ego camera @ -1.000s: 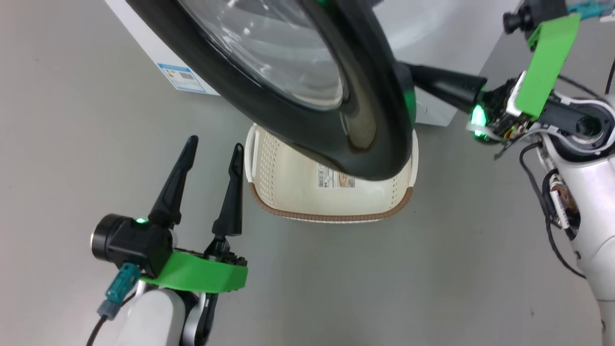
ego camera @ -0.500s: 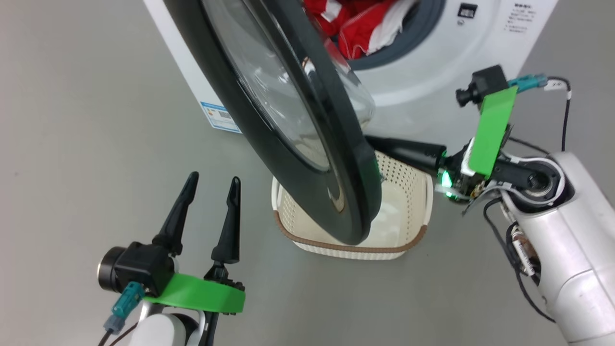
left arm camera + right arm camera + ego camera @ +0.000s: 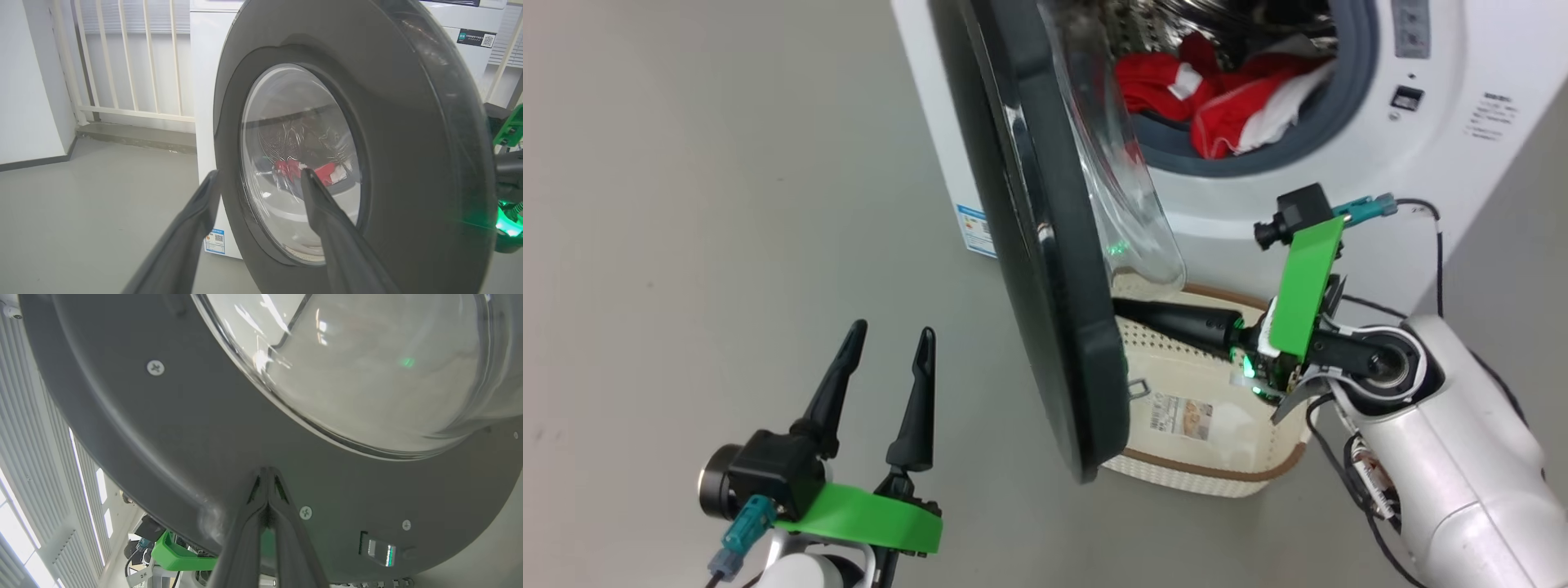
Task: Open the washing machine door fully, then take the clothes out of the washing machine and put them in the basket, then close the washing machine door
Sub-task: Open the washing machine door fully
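The washing machine door (image 3: 1045, 245) stands partly open, edge-on in the head view, with its glass bowl (image 3: 1127, 212) facing the drum. My right gripper (image 3: 1119, 308) is shut, and its tips (image 3: 267, 470) press on the door's dark inner rim (image 3: 163, 437) below the glass. The red and white clothes (image 3: 1225, 106) lie in the washing machine (image 3: 1421, 163). The basket (image 3: 1217, 478) sits on the floor under the door. My left gripper (image 3: 890, 331) is open and holds nothing, left of the door; its fingers (image 3: 204, 204) point at the door's outer face (image 3: 408, 163).
Grey floor (image 3: 686, 204) stretches to the left of the machine. A white railing (image 3: 122, 61) and a low step stand behind the machine's left side. My right forearm (image 3: 1462, 457) with its cables is beside the basket's right end.
The head camera has moved, so the drum and clothes show lower. The door has swung further from the machine, with my shut right gripper still on its inner side. The left gripper has moved and turned a little.
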